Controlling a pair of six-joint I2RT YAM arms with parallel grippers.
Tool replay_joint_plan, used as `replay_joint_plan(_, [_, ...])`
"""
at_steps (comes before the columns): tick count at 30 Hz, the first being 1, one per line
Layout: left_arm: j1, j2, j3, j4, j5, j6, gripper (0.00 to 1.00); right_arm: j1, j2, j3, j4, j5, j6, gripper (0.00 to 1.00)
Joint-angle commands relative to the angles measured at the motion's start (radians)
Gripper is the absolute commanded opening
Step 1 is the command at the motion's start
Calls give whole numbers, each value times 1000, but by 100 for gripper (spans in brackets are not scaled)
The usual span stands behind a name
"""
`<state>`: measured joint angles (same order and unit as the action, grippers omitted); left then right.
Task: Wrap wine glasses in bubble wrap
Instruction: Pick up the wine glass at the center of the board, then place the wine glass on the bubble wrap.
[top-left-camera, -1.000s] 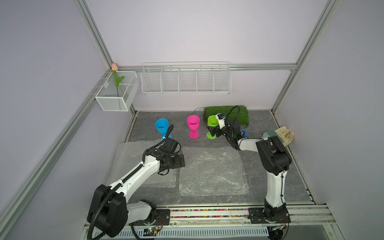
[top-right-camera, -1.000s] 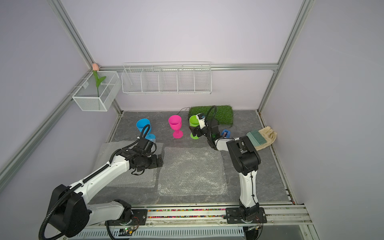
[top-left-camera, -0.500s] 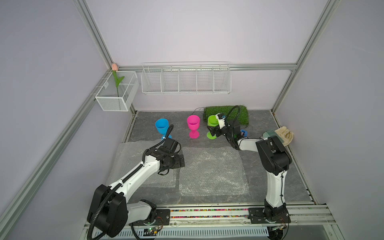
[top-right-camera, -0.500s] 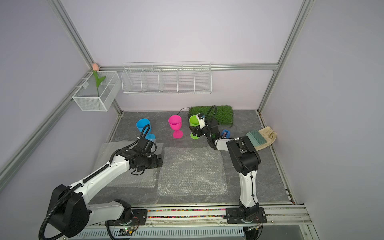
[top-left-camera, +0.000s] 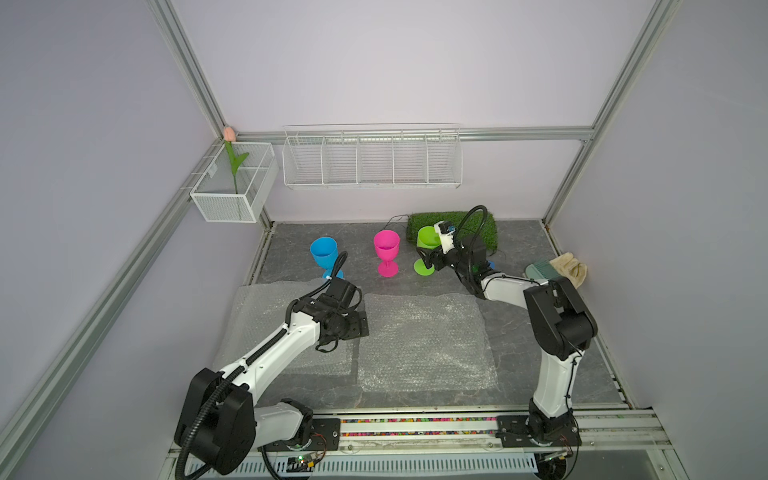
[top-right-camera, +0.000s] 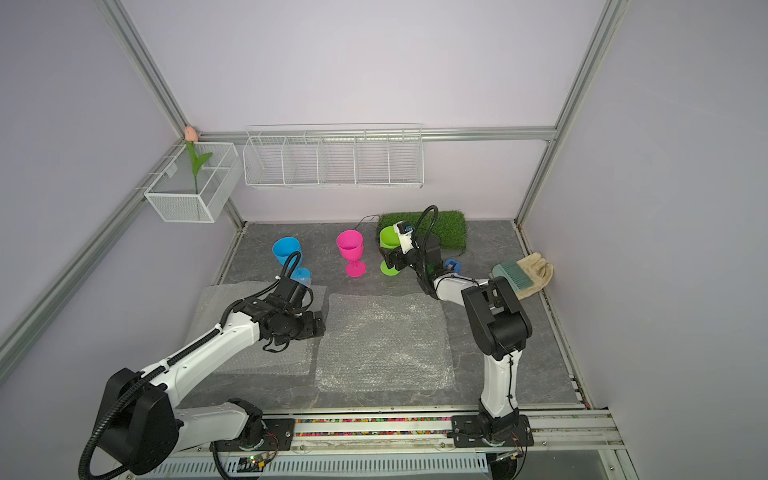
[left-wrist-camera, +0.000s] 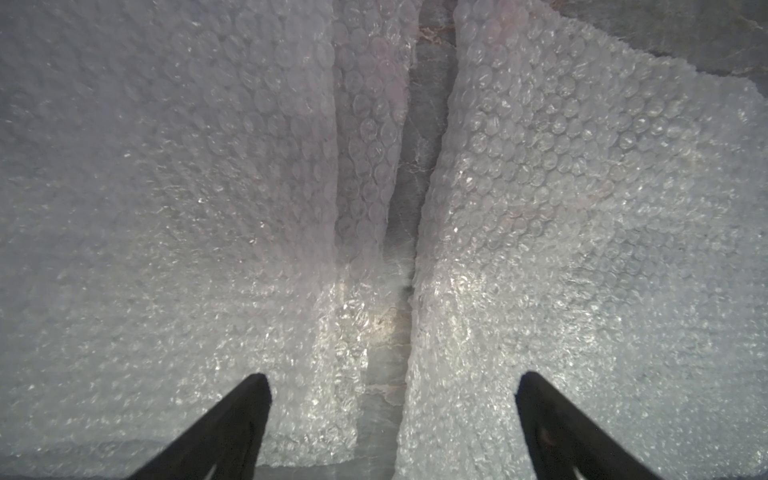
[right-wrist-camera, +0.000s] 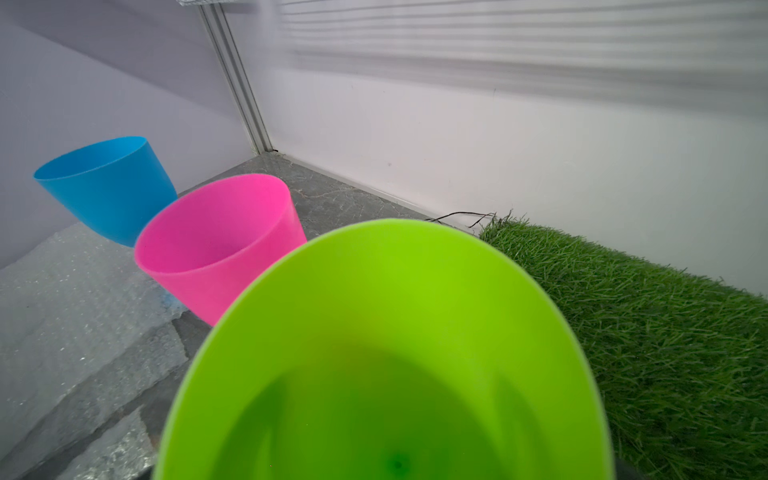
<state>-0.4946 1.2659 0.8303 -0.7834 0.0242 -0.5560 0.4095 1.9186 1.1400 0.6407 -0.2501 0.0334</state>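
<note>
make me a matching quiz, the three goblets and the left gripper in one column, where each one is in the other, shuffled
Column one
1. blue goblet
2. pink goblet
3. green goblet
4. left gripper

Column two
a. open, above the gap between two bubble wrap sheets
b. middle of the goblet row
c. end of the row closest to the grass mat
d. end of the row farthest from the grass mat

Pairs: 1-d, 2-b, 3-c, 4-a

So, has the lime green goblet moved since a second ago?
Yes. The lime green goblet has been lifted a little, at the end of the grass mat nearest the pink goblet.
</note>
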Motion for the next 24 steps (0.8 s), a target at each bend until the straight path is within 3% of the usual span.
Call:
replay_joint_plan(1, [5, 0, -20, 18, 3, -9, 93, 15, -87, -32, -78, 6, 20, 83])
replay_joint_plan(8, [5, 20, -50, 63, 21, 5, 92, 43, -243, -59, -350, -20, 83, 82])
replay_joint_plan(17, [23, 59, -103, 178, 137, 23, 88, 104, -375, -22, -832, -212, 345, 76])
replay_joint_plan(24, [45, 71, -175, 293, 248, 2, 71, 187, -359, -12, -1010, -417, 543, 75])
